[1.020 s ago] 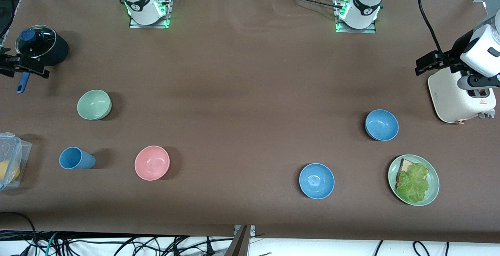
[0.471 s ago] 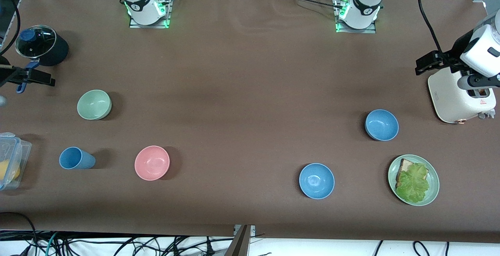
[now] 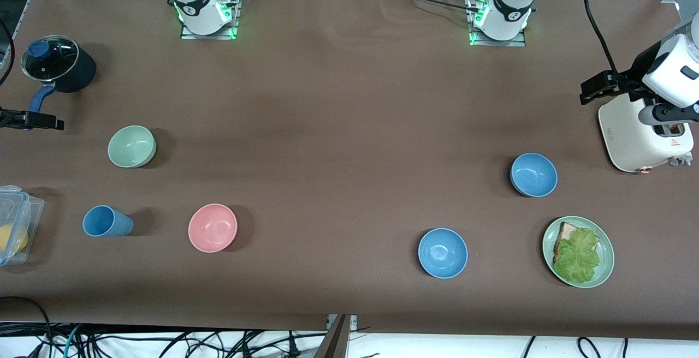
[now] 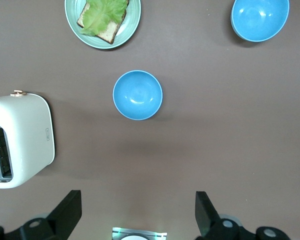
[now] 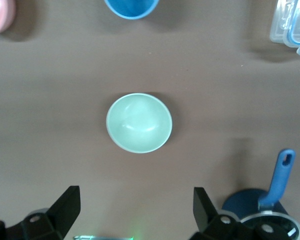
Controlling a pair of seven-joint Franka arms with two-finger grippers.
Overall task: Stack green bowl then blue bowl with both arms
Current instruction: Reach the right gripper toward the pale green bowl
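The green bowl (image 3: 131, 146) stands upright and empty toward the right arm's end; it also shows in the right wrist view (image 5: 139, 122). Two blue bowls stand toward the left arm's end, one (image 3: 533, 174) farther from the front camera, also in the left wrist view (image 4: 137, 95), and one (image 3: 443, 253) nearer, also in that view (image 4: 260, 19). My right gripper (image 3: 33, 120) hangs open and empty high over the table beside the pot, its jaws wide apart (image 5: 135, 210). My left gripper (image 3: 598, 86) hangs open and empty high beside the toaster (image 4: 137, 212).
A pink bowl (image 3: 212, 227), a blue cup (image 3: 106, 221) and a clear lidded container (image 3: 13, 227) lie near the green bowl. A black pot (image 3: 54, 63) with a glass lid stands near the right gripper. A white toaster (image 3: 644, 134) and a green plate (image 3: 606, 262) with bread and lettuce stand near the blue bowls.
My right gripper has drifted from over the pot's handle toward the front camera, along the table's end. The left arm and all bowls have not moved.
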